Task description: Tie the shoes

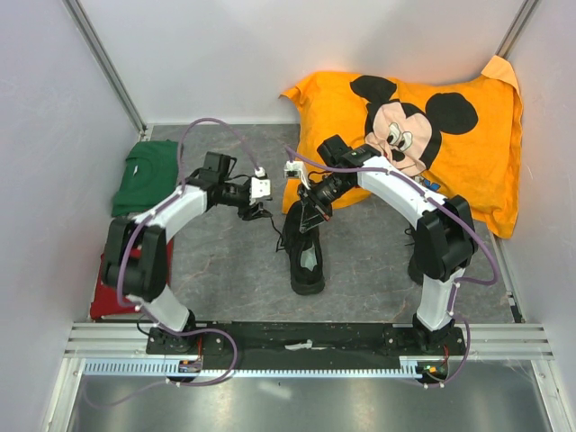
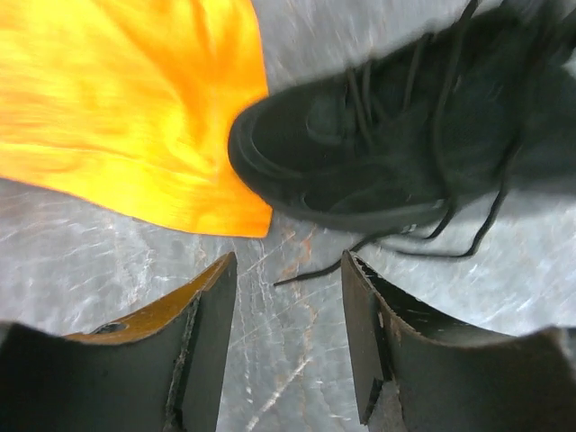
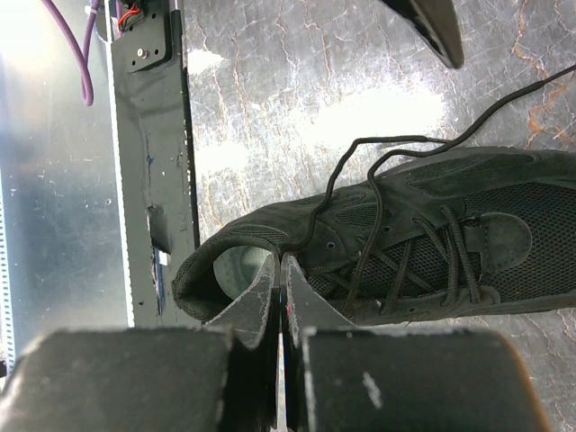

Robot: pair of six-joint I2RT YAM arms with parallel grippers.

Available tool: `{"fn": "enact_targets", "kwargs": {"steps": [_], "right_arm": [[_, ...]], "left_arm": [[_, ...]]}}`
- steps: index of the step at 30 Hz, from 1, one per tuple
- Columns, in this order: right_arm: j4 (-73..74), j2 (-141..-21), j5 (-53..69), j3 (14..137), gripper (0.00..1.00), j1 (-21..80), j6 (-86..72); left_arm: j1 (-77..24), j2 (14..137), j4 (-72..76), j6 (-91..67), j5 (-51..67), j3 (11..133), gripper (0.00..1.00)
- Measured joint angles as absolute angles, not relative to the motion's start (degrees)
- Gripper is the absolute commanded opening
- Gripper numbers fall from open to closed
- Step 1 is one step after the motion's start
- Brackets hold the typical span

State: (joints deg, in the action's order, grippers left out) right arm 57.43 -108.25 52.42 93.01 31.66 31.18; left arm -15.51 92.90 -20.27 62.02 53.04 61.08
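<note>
a black low-top lace-up sneaker [image 1: 304,274] lies near the middle of the grey marbled table [image 1: 225,270]. its long axis runs from the near edge to the far edge. the heel and open collar face the near edge, and the toe points at the orange cartoon-mouse pillow [image 1: 450,144] in the far right corner.

the right gripper [image 3: 283,265] sits over the collar. its jaws are pressed together, and they seem to pinch a thin black lace strand [image 3: 337,180] that rises off the eyelets in a slack loop.

the left gripper [image 2: 288,279] hangs low beside the toe on the side of the table's left edge, spread wide and holding nothing. a loose lace tail [image 2: 310,269] trails off the shoe onto the table and ends just ahead of the gap between its fingers.

that tail decides the next move. it lies toward the shoe from the left gripper, slanting across the opening, and the left arm is clearly the nearer one. a short push forward and down should bring the tail between the fingers.

no knot is made yet.
</note>
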Motion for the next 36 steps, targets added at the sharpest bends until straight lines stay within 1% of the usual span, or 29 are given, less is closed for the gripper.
{"fn": "enact_targets", "kwargs": {"steps": [4, 8, 14, 18, 20, 21, 22, 25, 27, 28, 29, 30, 32, 36], "right_arm": [[57.39, -108.16, 52.36, 92.97, 0.0, 31.66, 30.98], [57.28, -107.96, 51.99, 92.75, 0.0, 31.66, 30.63], [57.21, -107.83, 51.92, 92.71, 0.0, 31.66, 30.11], [57.17, -107.83, 51.77, 92.68, 0.0, 31.66, 29.87], [57.04, -107.83, 51.75, 92.68, 0.0, 31.66, 29.78], [57.01, -107.83, 51.75, 92.66, 0.0, 31.66, 29.78], [56.99, -107.83, 51.72, 92.66, 0.0, 31.66, 29.76], [56.97, -107.83, 51.72, 92.58, 0.0, 31.66, 29.74], [56.8, -107.81, 51.7, 92.29, 0.0, 31.66, 29.67], [56.75, -107.81, 51.64, 92.16, 0.0, 31.66, 29.63], [56.62, -107.74, 51.59, 91.9, 0.0, 31.66, 29.61], [56.51, -107.63, 51.57, 91.55, 0.0, 31.66, 29.61], [56.4, -107.37, 51.44, 90.96, 0.0, 31.66, 29.58], [56.18, -106.74, 50.65, 90.21, 0.0, 31.66, 29.58]], "left_arm": [[-15.94, 101.82, -30.89, 72.38, 52.95, 68.9, 0.6], [-17.39, 107.13, -37.91, 78.78, 52.31, 73.56, 0.6], [-19.84, 112.68, -45.25, 84.09, 49.67, 77.36, 0.59], [-20.12, 115.57, -48.77, 86.59, 46.83, 78.22, 0.56], [-20.12, 116.46, -49.93, 87.13, 45.36, 78.39, 0.53], [-20.12, 116.68, -50.33, 87.44, 45.32, 78.63, 0.48], [-20.14, 116.81, -50.74, 87.5, 44.64, 79.07, 0.46], [-20.36, 117.05, -50.76, 87.9, 42.83, 79.81, 0.34], [-20.4, 117.05, -50.63, 88.23, 42.09, 79.83, 0.3], [-20.45, 117.05, -50.63, 88.42, 42.02, 79.83, 0.26], [-20.45, 117.05, -50.63, 88.66, 41.98, 79.83, 0.12], [-20.47, 116.99, -50.63, 88.82, 41.98, 79.79, 0.08], [-20.47, 116.84, -50.81, 88.99, 42.04, 79.57, 0.02], [-19.94, 115.94, -50.19, 87.96, 42.39, 78.5, 0.02]]}}
